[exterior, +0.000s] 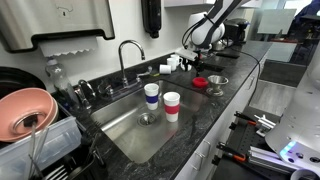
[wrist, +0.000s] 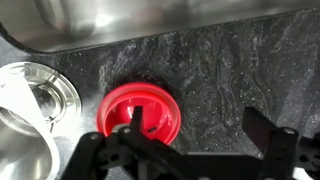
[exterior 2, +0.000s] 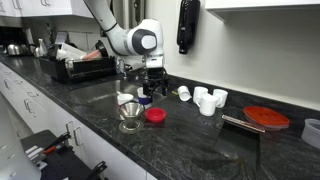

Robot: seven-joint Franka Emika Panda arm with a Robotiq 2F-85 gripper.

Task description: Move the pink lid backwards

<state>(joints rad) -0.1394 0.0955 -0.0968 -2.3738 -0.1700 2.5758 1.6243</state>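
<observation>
I see my gripper [wrist: 200, 135] wide open, holding nothing, right above the pink lid [wrist: 140, 108]. The lid's flat on the bench [wrist: 240, 70], with a steel bowl [wrist: 40, 100] just left. The sink [exterior: 125, 138] holds a red-banded cup [exterior: 172, 105] and a blue-banded cup [exterior: 151, 93].

Pink lid [wrist: 141, 113] flat on dark counter

White jointed robot arm [exterior 2: 136, 42] reaches downward; black two-finger gripper [wrist: 195, 122] points down, jaws spread wide

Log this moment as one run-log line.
phase: pre-grasp | gripper: open, above pink lid | pink lid: flat on counter beside steel bowl, not gripped | move backwards: not yet
</observation>
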